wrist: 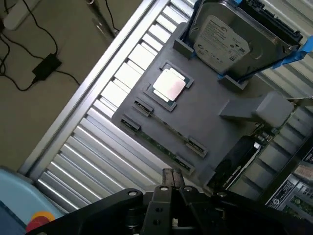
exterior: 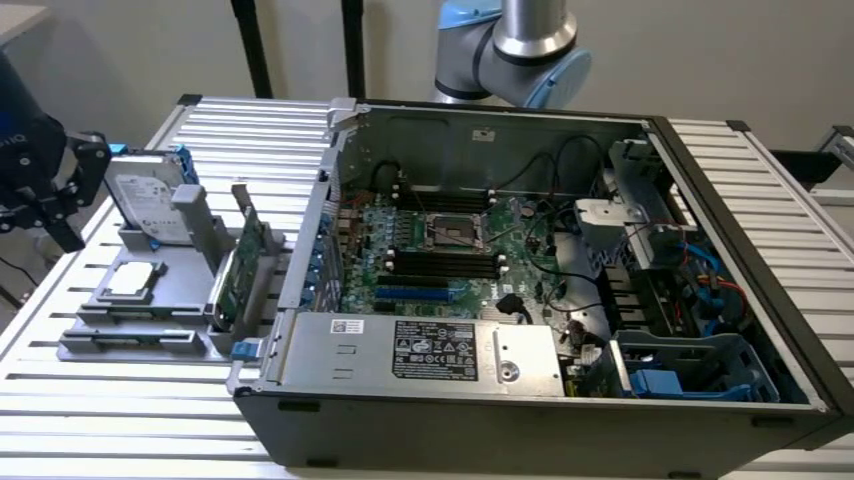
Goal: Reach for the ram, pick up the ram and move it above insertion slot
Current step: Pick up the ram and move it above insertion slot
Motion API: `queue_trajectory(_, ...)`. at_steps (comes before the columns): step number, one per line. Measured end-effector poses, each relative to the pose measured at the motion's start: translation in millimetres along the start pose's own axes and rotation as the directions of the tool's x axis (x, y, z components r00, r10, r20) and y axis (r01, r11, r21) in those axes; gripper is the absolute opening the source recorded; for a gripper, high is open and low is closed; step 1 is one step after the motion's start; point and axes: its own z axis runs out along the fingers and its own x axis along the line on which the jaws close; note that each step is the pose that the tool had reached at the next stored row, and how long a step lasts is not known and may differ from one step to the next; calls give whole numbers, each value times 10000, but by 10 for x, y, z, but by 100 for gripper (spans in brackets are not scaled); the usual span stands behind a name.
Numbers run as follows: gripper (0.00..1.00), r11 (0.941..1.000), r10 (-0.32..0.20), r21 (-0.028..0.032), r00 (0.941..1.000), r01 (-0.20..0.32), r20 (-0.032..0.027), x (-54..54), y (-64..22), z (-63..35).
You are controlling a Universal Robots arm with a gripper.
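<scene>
The grey plastic holder tray [wrist: 210, 117] sits on the slatted aluminium table [wrist: 122, 78], and everything else is easiest to place from that tray. On the tray's outer side, bare slats run to the table's raised rim. Past the rim is the floor, where a black power adapter [wrist: 46, 66] lies on its cable. That side is open. On the tray's opposite side the open black computer case [exterior: 534, 420] stands just beside it, its wall forming a hard edge with little gap.

At the tray's far end a silver hard drive in a blue frame [wrist: 225, 39] stands tilted in its cradle. A square silver processor chip [wrist: 169, 85] lies flat near the tray's middle. A wide green expansion card [exterior: 238, 270] stands upright along the tray's case-side edge.

The ram [wrist: 157, 145], a thin green strip, stands on edge in the tray's outermost slot. It is held between small grey end clips and runs across the tray's near end.

The black claw [wrist: 172, 177] hangs in the air off the tray's open side, nearest the ram's slot but apart from it. Its fingers are pressed together with no gap, and it neither grips nor touches anything.
</scene>
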Motion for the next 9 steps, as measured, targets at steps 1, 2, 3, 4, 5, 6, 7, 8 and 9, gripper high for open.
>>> queue_trajectory(1,11,9999,-169,0,9999,169,-8,0,0,1)
queue_trajectory(2,11,9994,-354,-1,9994,354,-13,0,0,5)
queue_trajectory(3,11,9985,-539,-1,9985,539,-22,0,0,7)
queue_trajectory(4,11,9974,-723,-2,9974,723,-29,0,0,9)
queue_trajectory(5,11,9959,-903,-3,9959,903,-35,0,-1,12)
queue_trajectory(6,11,9941,-1081,-4,9941,1081,-43,0,0,14)
queue_trajectory(7,11,9920,-1266,-5,9919,1266,-49,0,-1,17)
queue_trajectory(8,11,9895,-1444,-5,9895,1444,-55,0,-1,20)
queue_trajectory(9,11,9866,-1631,-6,9866,1631,-63,0,-1,23)
